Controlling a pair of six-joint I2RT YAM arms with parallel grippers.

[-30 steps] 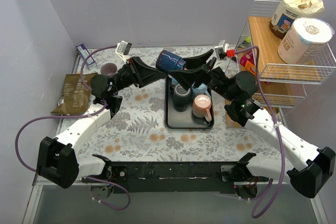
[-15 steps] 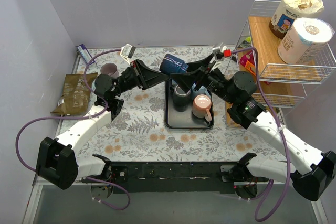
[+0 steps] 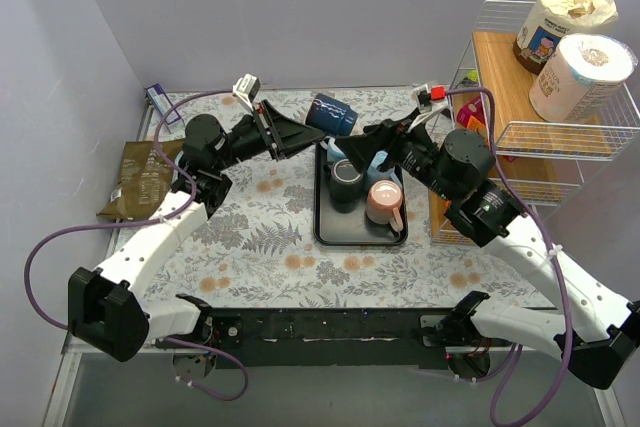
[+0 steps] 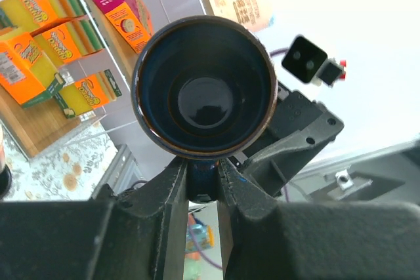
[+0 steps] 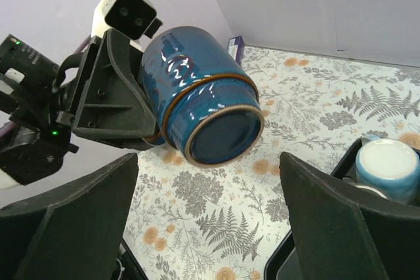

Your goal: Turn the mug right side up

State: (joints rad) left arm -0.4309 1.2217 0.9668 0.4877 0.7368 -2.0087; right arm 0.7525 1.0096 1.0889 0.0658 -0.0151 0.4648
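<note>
A dark blue glazed mug hangs in the air on its side over the back of the table, behind the black tray. My left gripper is shut on its handle; in the left wrist view the mug's open mouth faces the camera, the handle pinched between the fingers. In the right wrist view the mug shows its base. My right gripper is open and empty, just right of the mug, not touching it.
The tray holds a dark mug, a light blue mug and a pink mug. A purple cup and an olive pouch lie at left. A wire rack with boxes and paper rolls stands at right.
The left gripper has carried the blue mug a short way, turning it. The right gripper has let go of it, drawn back to the right and opened.
</note>
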